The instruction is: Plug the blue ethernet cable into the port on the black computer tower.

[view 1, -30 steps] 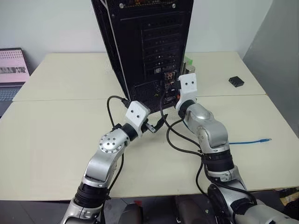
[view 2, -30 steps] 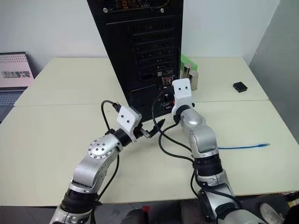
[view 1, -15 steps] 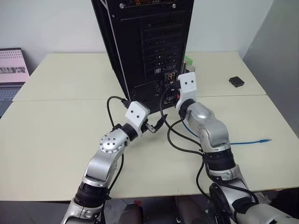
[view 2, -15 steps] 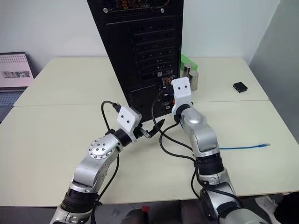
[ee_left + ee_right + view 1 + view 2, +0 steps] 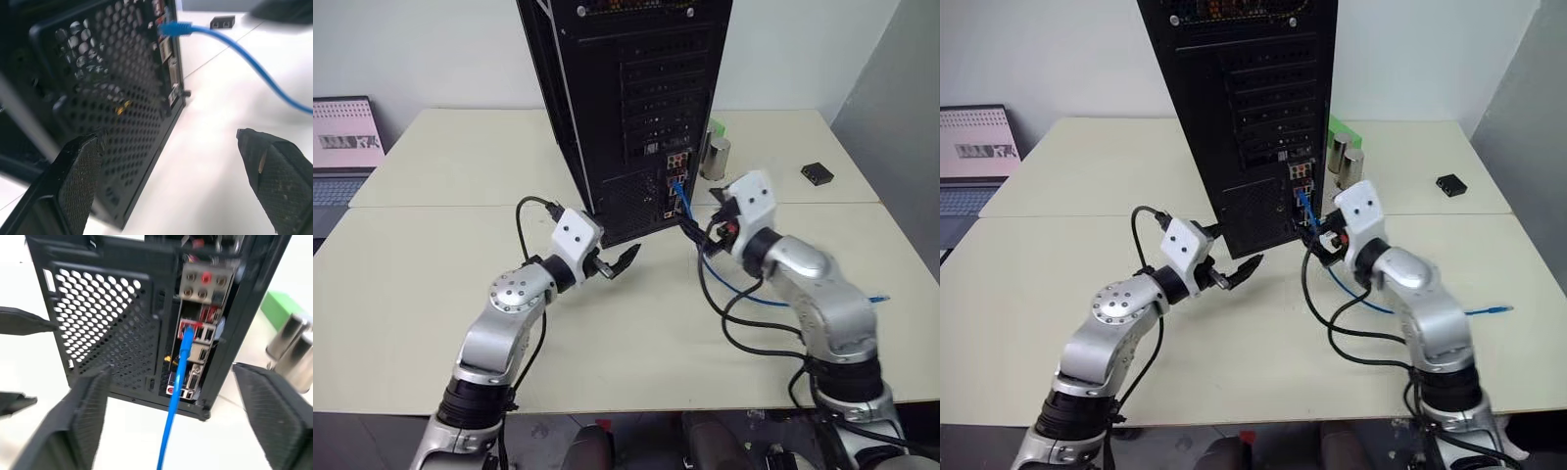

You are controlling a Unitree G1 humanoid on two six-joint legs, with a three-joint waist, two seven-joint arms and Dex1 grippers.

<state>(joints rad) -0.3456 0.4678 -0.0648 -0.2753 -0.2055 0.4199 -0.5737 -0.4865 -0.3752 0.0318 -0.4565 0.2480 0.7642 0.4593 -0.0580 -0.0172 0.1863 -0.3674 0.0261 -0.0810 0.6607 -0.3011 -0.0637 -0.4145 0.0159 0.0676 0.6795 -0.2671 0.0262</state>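
The blue ethernet cable [image 5: 182, 363] looks plugged into the port [image 5: 188, 328] on the black computer tower [image 5: 1253, 108], both grippers' jaws are wide open and empty, so next just check it.

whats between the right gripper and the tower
Just the blue cable, running from the port on the tower back toward the open right gripper; right wrist view.

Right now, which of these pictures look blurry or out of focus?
Left wrist view: the right gripper is a dark smear, while the blue ethernet cable reads clearly. Right wrist view: the black computer tower is slightly soft, and the silver cylinders are softer. Left eye view: the right gripper is faintly motion-blurred.
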